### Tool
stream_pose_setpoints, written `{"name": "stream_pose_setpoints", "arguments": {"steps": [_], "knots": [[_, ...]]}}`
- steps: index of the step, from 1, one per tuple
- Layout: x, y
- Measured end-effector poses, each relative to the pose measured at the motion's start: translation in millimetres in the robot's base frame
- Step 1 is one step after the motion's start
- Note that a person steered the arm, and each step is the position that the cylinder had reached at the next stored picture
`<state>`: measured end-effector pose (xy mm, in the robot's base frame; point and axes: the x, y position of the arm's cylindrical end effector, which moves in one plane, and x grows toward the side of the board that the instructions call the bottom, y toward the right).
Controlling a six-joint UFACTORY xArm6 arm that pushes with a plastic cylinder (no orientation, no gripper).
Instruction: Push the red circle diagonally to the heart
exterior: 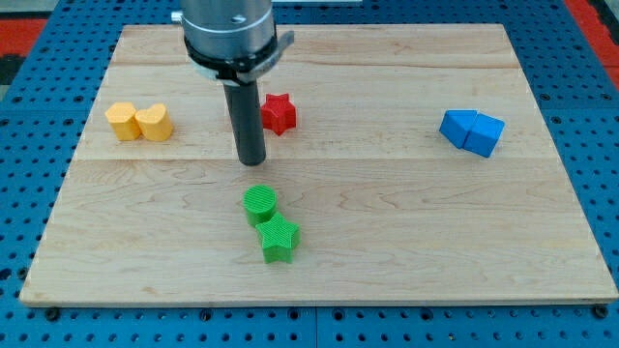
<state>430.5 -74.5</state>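
Observation:
My tip [251,160] rests on the wooden board [387,222], left of centre. A red star [280,113] sits just to the view's right of the rod, a little above the tip. No red circle shows clearly; the rod may hide it. A yellow heart [155,123] lies at the view's left, touching a yellow block [122,121] on its left side. The tip is well to the right of and slightly below the heart.
A green circle [259,203] lies just below the tip, with a green star [280,239] touching it at its lower right. Two blue blocks [458,127] [485,135] sit together at the view's right. The arm's grey housing [230,34] hangs over the board's top edge.

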Motion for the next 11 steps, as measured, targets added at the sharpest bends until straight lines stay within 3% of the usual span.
{"name": "stream_pose_setpoints", "arguments": {"steps": [3,7,9,10,11], "knots": [[-52.3,36.8],[-54.0,8.7],[-47.9,-48.4],[-38.2,-30.0],[-30.8,43.6]]}}
